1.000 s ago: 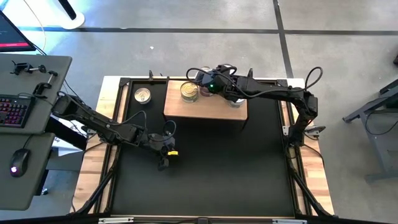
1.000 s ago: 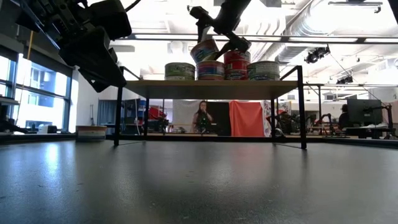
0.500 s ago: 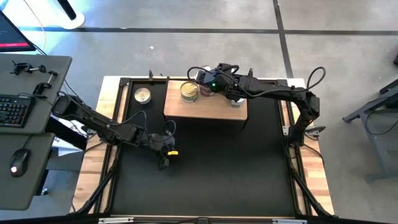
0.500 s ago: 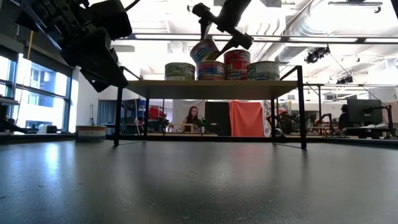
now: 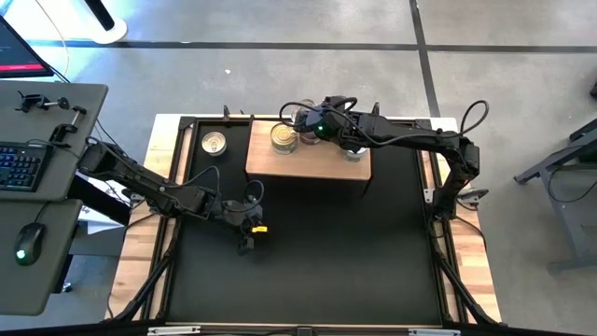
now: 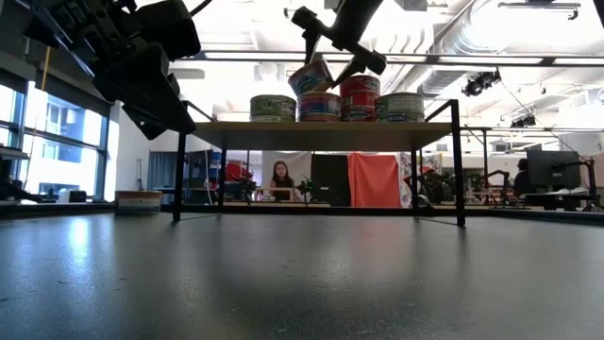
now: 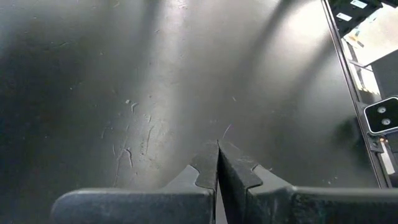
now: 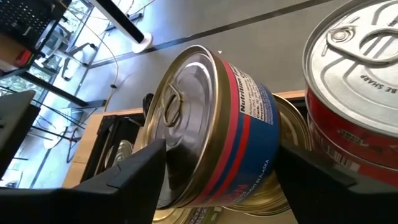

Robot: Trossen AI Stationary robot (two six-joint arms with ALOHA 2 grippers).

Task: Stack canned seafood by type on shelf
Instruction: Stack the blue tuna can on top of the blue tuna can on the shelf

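Gold-lidded, red-and-blue-banded tin (image 8: 208, 124) sits clamped between the right gripper (image 6: 332, 55)'s fingers, held above the shelf (image 6: 321, 124) and over another tin of matching banding (image 6: 319, 107) that stands on the board. Grip is across the tin's flat ends, one finger (image 8: 134, 177) near the lid rim, the other (image 8: 323, 180) toward the base.

Tilt is plain in the low view: the held tin leans, lid face turned up and toward the left end of the shelf, base corner lowest. Its short axis runs slantwise, not plumb; the broad flat faces are not yet level with the tin below.

Judged step: setting this tin on its like. To do it well, the wrist should roll until the lid faces straight up, then centre the base over the lower tin's rim before lowering; a tilted set-down could slide off or nudge the red tins (image 6: 360, 98) stacked just beside it. Release only once the base rests flat.

Other tins: one green-labelled at the shelf's left (image 6: 273, 108), one at its right (image 6: 400, 106), one off the shelf (image 5: 215, 143) on the table.

Left gripper (image 7: 217, 165) waits low over the black mat (image 7: 155, 93), fingers pressed together, empty.
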